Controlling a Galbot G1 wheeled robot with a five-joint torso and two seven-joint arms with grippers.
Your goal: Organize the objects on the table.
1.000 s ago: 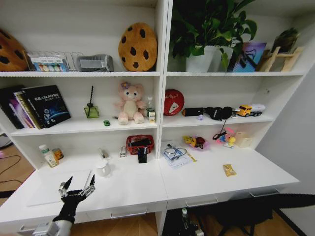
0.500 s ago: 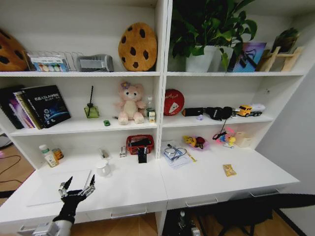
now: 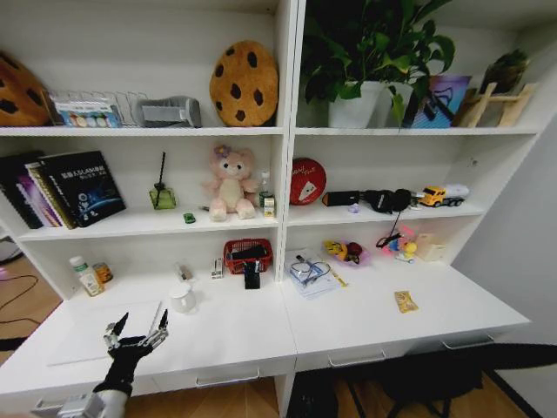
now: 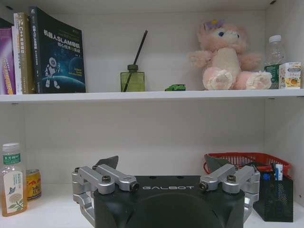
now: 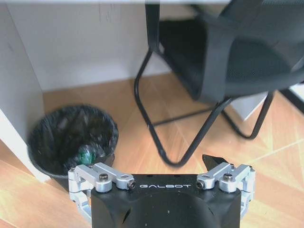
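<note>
White table (image 3: 365, 318), red basket (image 3: 247, 255), yellow packet (image 3: 405, 301).

Head high, facing shelving (image 3: 283, 131); wrists low, close

1. The silver laptop (image 3: 109, 333) lies so pale against the table (image 3: 365, 318) that its edges barely show, and the left gripper (image 3: 136, 332) covers its near edge.
2. The black chair (image 5: 247, 61) runs off the frame's edge.
3. Something green in the black bin (image 5: 73, 140) is too blurred to identify.
4. The yellow packet (image 3: 405, 301) is too small to read.
</note>
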